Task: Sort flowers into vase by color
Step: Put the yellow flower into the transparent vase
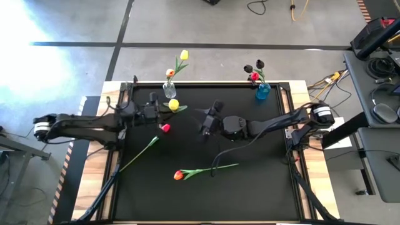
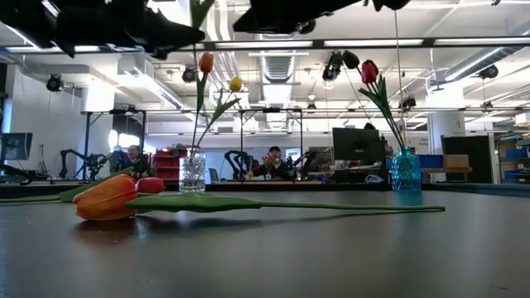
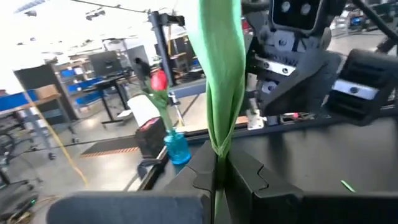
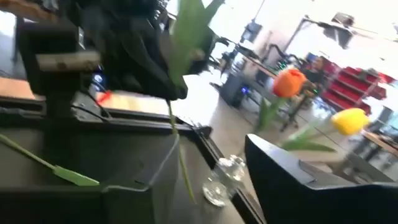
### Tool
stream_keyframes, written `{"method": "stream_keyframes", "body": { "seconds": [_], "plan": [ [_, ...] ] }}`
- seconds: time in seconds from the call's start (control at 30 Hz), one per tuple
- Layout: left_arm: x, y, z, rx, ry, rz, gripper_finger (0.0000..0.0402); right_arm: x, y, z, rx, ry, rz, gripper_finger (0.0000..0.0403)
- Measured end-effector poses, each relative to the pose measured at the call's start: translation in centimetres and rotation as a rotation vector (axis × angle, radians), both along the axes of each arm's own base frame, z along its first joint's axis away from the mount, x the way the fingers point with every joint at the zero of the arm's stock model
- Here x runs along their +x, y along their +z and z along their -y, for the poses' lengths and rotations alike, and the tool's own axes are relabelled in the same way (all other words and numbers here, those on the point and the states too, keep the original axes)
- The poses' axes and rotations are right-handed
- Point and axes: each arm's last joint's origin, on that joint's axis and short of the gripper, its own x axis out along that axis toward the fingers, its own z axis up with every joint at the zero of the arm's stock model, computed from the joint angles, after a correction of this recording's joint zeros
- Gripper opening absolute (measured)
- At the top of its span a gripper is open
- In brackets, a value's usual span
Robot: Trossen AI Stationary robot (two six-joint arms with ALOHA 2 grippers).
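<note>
My left gripper point(image 1: 160, 112) is shut on a yellow tulip point(image 1: 173, 105) held in the air just near of the clear vase point(image 1: 169, 91), which holds an orange and a yellow tulip. The blue vase point(image 1: 262, 92) holds red and dark tulips. A red tulip point(image 1: 165, 128) and an orange tulip point(image 1: 179, 175) lie flat on the black table top. My right gripper point(image 1: 204, 122) hovers open at the table's middle, facing the left gripper, and holds nothing. My left gripper pinches the yellow tulip's green stem point(image 3: 217, 163) between its two fingers point(image 3: 245, 171), just below where the long leaf point(image 3: 221, 68) begins. The leaf rises above the fingers and the thin stem point(image 4: 180, 158) hangs below them. The flower is lifted clear of the table.
The two vases stand at the table's far edge, the clear one left of centre, the blue one point(image 3: 177, 148) toward the right. The orange tulip's stem point(image 1: 215, 167) runs rightward across the near middle; the red tulip's stem point(image 1: 137, 155) slants toward the near left. Wooden rails border both sides.
</note>
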Motion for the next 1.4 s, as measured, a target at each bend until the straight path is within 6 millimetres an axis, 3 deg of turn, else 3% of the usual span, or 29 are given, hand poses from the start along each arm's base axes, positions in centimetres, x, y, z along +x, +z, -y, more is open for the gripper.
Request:
{"method": "stream_keyframes", "body": {
  "seconds": [0.1, 0.27, 0.47, 0.6, 0.77, 1.13, 1.4],
  "plan": [
    [-1.3, 1.4, 0.1, -0.001, 0.050, 0.011, 0.0000, -0.8, -0.1, 0.1, -0.003, -0.018, -0.017, 0.0134],
    [-3.9, 5.2, 0.1, 0.009, 0.210, 0.030, 0.0000, -1.6, -0.3, 0.2, -0.026, -0.016, -0.039, 0.0026],
    [-7.4, 10.0, -0.5, 0.032, 0.417, 0.146, 0.0000, -1.7, -0.4, 0.2, -0.028, -0.016, -0.042, 0.0011],
    [-8.5, 11.4, -1.6, 0.054, 0.495, 0.187, 0.0000, -1.7, -0.4, 0.2, -0.027, -0.016, -0.041, 0.0009],
    [-7.9, 10.7, -4.7, 0.051, 0.504, 0.150, 0.0000, -1.7, -0.4, 0.2, -0.027, -0.016, -0.040, 0.0009],
    [-8.8, 7.3, -15.8, -0.142, 0.403, 0.150, 0.0000, -1.7, -0.4, 0.2, -0.037, -0.015, -0.046, 0.0009],
    [-7.4, 4.0, -19.3, -0.214, 0.308, 0.090, 0.0000, -1.6, -0.3, 0.2, -0.036, -0.015, -0.037, 0.0009]
  ]
}}
